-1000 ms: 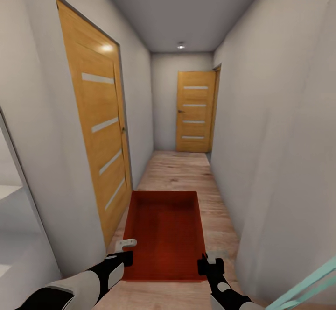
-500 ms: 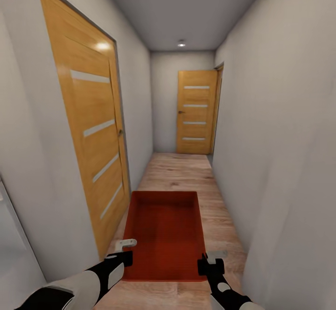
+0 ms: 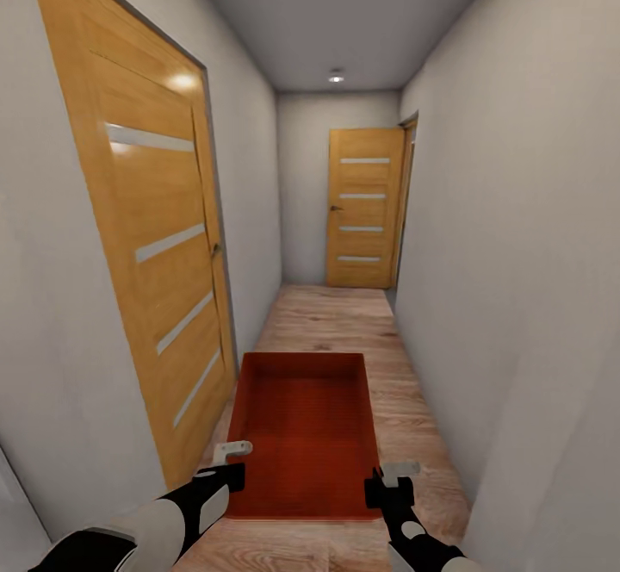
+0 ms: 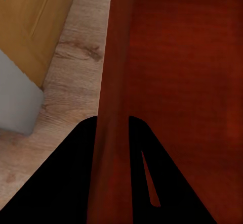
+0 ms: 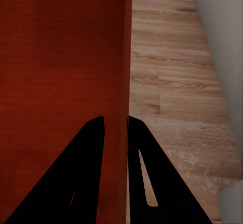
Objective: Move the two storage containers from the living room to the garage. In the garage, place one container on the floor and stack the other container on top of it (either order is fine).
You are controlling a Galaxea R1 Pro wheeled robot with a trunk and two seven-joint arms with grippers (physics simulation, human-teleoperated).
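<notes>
Nearest camera, low in head view: both arms reach forward, one at each near corner of the bin
Left gripper (image 3: 231, 460): clamped on the storage container's left wall near its near corner; in the left wrist view (image 4: 112, 133) one finger sits each side of the wall, pressed to it
Right gripper (image 3: 389, 479): clamped on the right wall near the near corner; right wrist view (image 5: 116, 128) shows the thin wall pinched between the two dark fingers
Storage container (image 3: 303, 434): orange-red, rectangular, lidless, nothing visible inside; held level between both grippers above the wood floor, long axis pointing down the hallway; inner bottom with fine ribbing seen in the left wrist view (image 4: 182, 82) and right wrist view (image 5: 61, 57)
Wood floor (image 3: 340, 318): light planks, run under the bin and on to the far end; also beside the bin wall in the left wrist view (image 4: 71, 82) and right wrist view (image 5: 172, 92)
Left wall (image 3: 52, 400): pale grey, close beside the left arm
Side door (image 3: 146, 236): orange wood with pale horizontal strips, set in the left wall, shut, light glare near its top; its lower corner shows in the left wrist view (image 4: 30, 27)
Right wall (image 3: 525, 236): plain pale grey, runs the full hallway; its base shows in the right wrist view (image 5: 225, 37)
Far door (image 3: 362, 208): same orange wood with four pale strips, open, at the hallway's end toward the right corner
End wall (image 3: 301, 193): grey, left of the far door
Ceiling light (image 3: 336, 77): small round lamp, lit, on the grey ceiling above the far end
</notes>
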